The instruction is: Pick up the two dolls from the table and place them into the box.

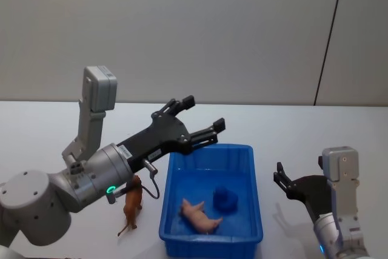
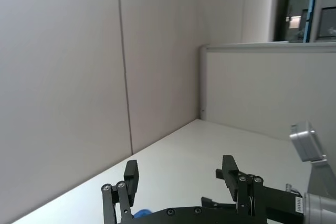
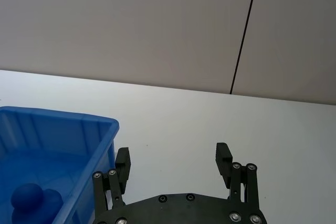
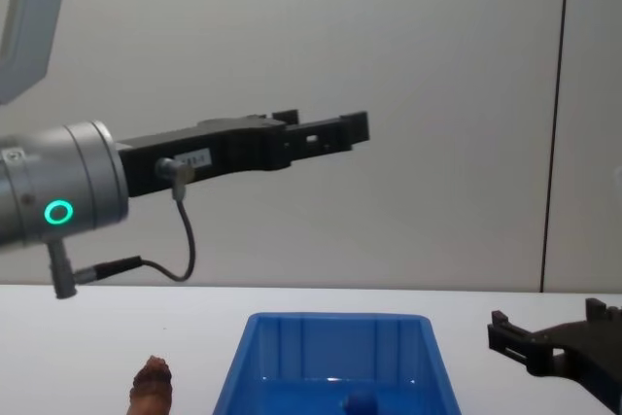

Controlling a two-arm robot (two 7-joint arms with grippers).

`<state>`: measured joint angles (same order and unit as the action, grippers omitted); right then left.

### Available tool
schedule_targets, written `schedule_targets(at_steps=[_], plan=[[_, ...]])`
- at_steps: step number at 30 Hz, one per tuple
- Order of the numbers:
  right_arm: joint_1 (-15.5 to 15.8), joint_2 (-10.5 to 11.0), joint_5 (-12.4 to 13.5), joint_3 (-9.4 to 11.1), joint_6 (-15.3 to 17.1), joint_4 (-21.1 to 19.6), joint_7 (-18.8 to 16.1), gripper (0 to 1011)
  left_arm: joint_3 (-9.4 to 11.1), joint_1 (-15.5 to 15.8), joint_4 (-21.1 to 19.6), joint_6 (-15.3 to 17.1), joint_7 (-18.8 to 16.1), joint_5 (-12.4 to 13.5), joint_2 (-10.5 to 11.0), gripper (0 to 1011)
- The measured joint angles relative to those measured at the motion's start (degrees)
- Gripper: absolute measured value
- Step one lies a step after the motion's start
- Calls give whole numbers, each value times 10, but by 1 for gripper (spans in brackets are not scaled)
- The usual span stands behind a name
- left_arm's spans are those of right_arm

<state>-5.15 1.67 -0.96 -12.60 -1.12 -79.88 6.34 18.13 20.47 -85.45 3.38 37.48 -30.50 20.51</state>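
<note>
The blue box (image 1: 209, 247) sits on the white table (image 1: 48, 131) in front of me. Inside it lies the dark-blue doll (image 1: 224, 199), which the right wrist view also catches (image 3: 29, 198). The reddish-brown doll (image 1: 132, 205) stands on the table just left of the box, under my left forearm; its top shows in the chest view (image 4: 151, 384). My left gripper (image 1: 204, 112) hangs open and empty, high over the box's far left corner. My right gripper (image 1: 300, 168) is open and empty, low over the table to the right of the box.
A pink pig-like toy (image 1: 200, 215) also lies in the box, beside the blue doll. A plain wall (image 1: 194, 28) rises behind the table's far edge. Bare tabletop stretches to the left of and beyond the box.
</note>
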Motion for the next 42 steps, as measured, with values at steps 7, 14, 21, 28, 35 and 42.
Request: schedule_targets(at_steps=[7,14,21,28,35,42], plan=[[1,0,0,0,0,-1,1,1001,-8,-10,-25,46,-47,-11,13,1001],[1,1,0,1,0,-1,1,1001,-12,-16,-45,95,-92,-19,20,1001],[1,1,0,1,0,-2,2,1001,-14,-18,-60,152,-141,-25,24,1001],[2,1,0,1,0,-2,2,1001,-15,-17,-74,224,-204,-27,22,1001],[2,1,0,1,0,-2,2,1001,-15,-16,-81,282,-267,-34,16,1001],[2,1,0,1,0,-2,2,1001,-16,-16,-86,325,-324,-43,9,1001]])
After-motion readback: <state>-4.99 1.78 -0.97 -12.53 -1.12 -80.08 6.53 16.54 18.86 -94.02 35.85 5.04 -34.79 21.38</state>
